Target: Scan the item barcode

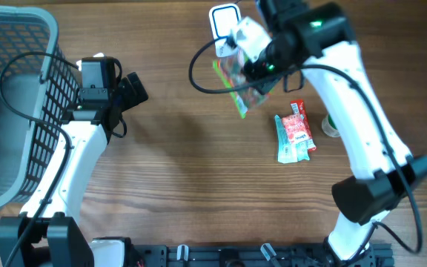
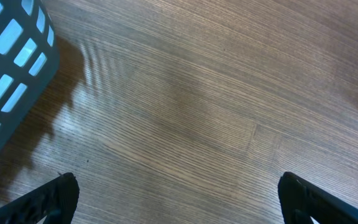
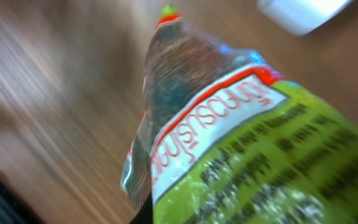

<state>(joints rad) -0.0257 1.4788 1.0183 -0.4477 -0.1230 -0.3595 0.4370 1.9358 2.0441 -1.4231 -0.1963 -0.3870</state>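
Snack packet (image 1: 237, 87) hangs clamped in the right gripper (image 1: 264, 68), just beside the white scanner (image 1: 224, 21) at the far edge of the table (image 1: 176, 170). Only the right wrist view shows its printed lettering. Near the basket (image 1: 21, 44), the left gripper (image 1: 133, 89) gapes wide.

Wide open lane over bare table (image 1: 191, 178) btwn the arms. Basket (image 1: 28, 44) walls off far left. On the right, packets (image 1: 295, 137), the raised bag (image 1: 236, 85) & white scanner (image 1: 224, 18) crowd the way.

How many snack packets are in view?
3. One green packet hangs in the right gripper by the white device; one red packet and one pink-and-teal packet lie on the table. A half-hidden object behind the right arm might be another.
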